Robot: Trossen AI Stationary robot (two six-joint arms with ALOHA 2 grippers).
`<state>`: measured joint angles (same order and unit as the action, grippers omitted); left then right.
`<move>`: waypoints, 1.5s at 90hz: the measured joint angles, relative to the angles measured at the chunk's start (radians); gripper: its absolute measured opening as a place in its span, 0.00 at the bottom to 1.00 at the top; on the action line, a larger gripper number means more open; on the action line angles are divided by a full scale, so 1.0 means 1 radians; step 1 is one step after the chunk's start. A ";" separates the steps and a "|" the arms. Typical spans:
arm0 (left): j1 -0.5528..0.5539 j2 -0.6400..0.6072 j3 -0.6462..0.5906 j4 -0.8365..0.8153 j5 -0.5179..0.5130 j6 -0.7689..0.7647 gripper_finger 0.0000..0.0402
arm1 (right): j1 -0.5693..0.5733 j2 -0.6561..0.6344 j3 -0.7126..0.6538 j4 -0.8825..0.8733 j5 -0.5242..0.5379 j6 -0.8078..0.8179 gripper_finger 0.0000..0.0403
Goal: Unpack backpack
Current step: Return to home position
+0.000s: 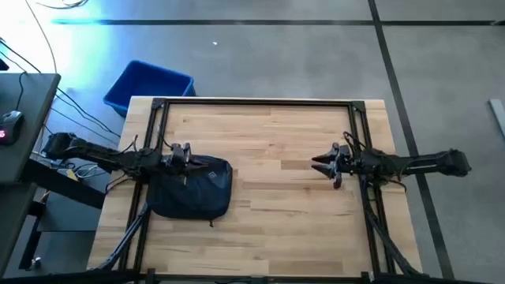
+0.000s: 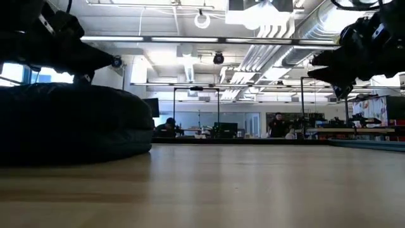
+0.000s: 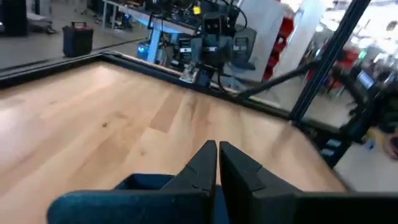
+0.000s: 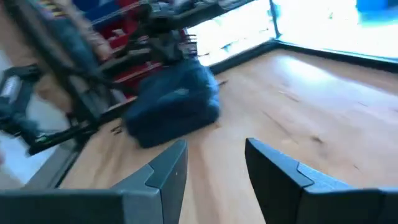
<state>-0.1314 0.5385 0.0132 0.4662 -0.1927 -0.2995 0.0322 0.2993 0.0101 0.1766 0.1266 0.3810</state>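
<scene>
The dark navy backpack (image 1: pixel 196 189) lies flat on the left half of the wooden table, with its rounded bulk (image 2: pixel 69 123) resting on the boards. My left gripper (image 1: pixel 193 160) is shut and sits low over the backpack's far edge, its fingers (image 3: pixel 217 149) pointing toward the table's right side. My right gripper (image 1: pixel 317 166) hangs open above the table's right half, facing the backpack (image 4: pixel 177 106), with nothing between its fingers (image 4: pixel 214 149). My left gripper is shut just above the backpack's far upper edge (image 3: pixel 146 182). Whether its fingers touch the fabric I cannot tell, since the gripper's own body hides that spot.
A bright blue plastic bin (image 1: pixel 150 85) stands on the floor beyond the table's far left corner. Bare wood (image 1: pixel 276 205) stretches between the two grippers. A black frame (image 1: pixel 260 101) runs along the table's far edge and sides.
</scene>
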 joint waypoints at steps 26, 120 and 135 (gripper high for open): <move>0.000 0.002 0.000 -0.060 0.000 -0.020 0.00 | 0.000 0.000 0.000 -0.093 0.004 0.006 0.37; 0.052 -0.524 -0.001 -0.269 -0.030 -0.021 0.00 | 0.060 -0.292 -0.001 -0.144 -0.031 0.003 0.37; 0.052 -0.525 -0.001 -0.279 -0.030 -0.021 0.00 | 0.060 -0.287 -0.001 -0.144 -0.031 0.003 0.37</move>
<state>-0.0795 0.0139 0.0120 0.1875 -0.2228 -0.3202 0.0921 0.0123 0.0090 0.0330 0.0959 0.3843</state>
